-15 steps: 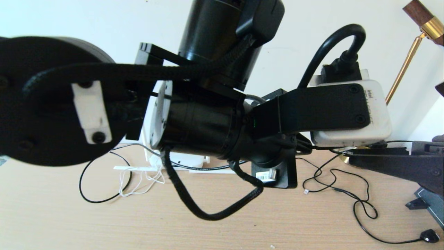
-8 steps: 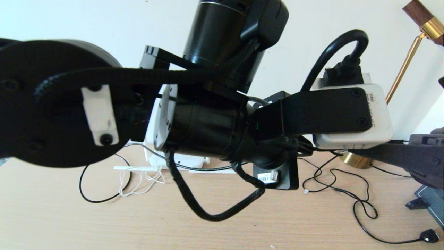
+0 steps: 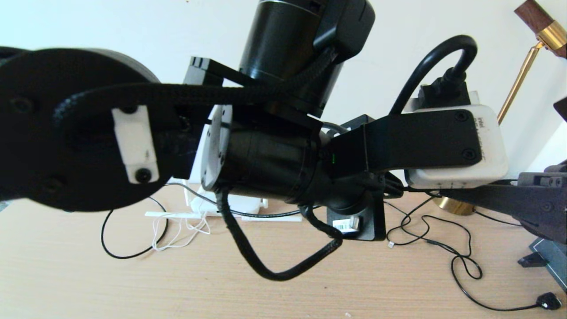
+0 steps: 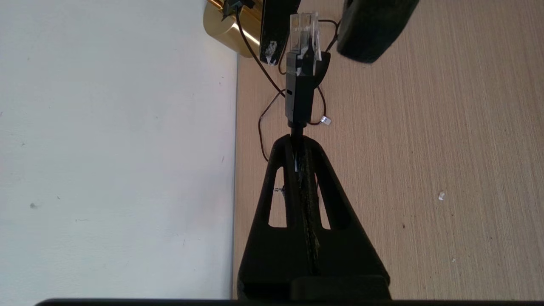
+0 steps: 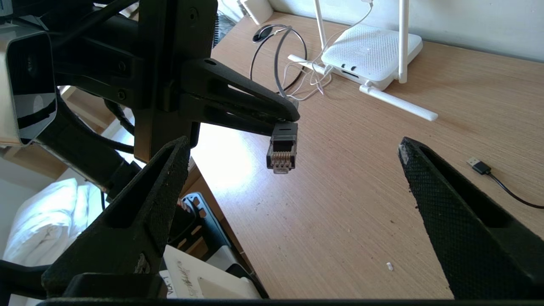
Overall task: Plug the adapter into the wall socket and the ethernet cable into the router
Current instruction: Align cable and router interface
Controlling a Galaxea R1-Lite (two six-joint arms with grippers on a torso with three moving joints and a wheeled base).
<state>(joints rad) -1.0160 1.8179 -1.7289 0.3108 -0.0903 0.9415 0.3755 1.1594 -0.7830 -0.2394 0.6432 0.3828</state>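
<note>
The left gripper [image 4: 298, 140] is hanging above the wooden desk [image 5: 361, 204], fingers pinched tight on the ethernet cable [image 5: 281, 146], its clear-tipped connector poking out past the fingertips. The right gripper [image 5: 293, 170] is waiting just in front of it, jaws spread wide and gripping nothing, the connector sitting between them. In the right wrist view, the router [image 5: 372, 53] is lying at one o'clock, well apart.
</note>
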